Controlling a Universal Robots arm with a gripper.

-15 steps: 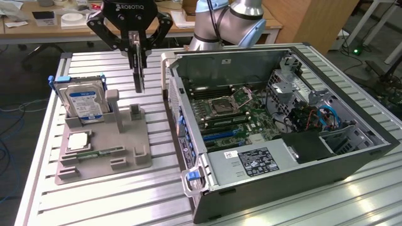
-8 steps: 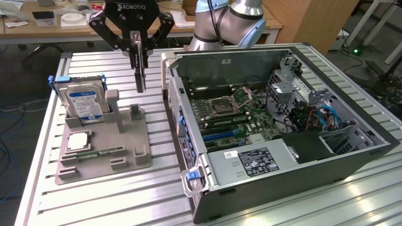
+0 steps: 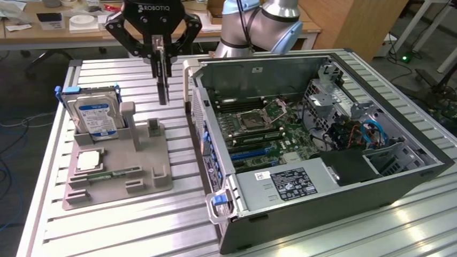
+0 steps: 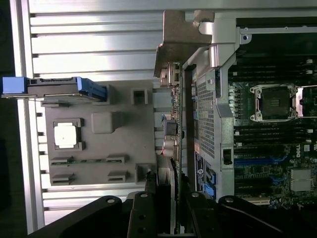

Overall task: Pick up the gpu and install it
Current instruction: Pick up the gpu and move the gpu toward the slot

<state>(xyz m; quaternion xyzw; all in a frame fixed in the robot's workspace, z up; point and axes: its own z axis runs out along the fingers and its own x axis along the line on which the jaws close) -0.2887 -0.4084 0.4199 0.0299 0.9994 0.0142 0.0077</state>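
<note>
Bright light; glare on the table point(image 3: 418, 220); wrist view bluish

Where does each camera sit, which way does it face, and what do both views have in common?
Exterior view: off the arm, raised, looking down at an angle over the table, the gray holder and the open computer case; the hand, shut on the gpu, and part of the arm show.
Wrist view: on the wrist, looking down past the hand along the gpu's edge to the gray holder and computer case; its fingers show.
Shared: hand, gpu, gray holder, hard drive, computer case, table.
</note>
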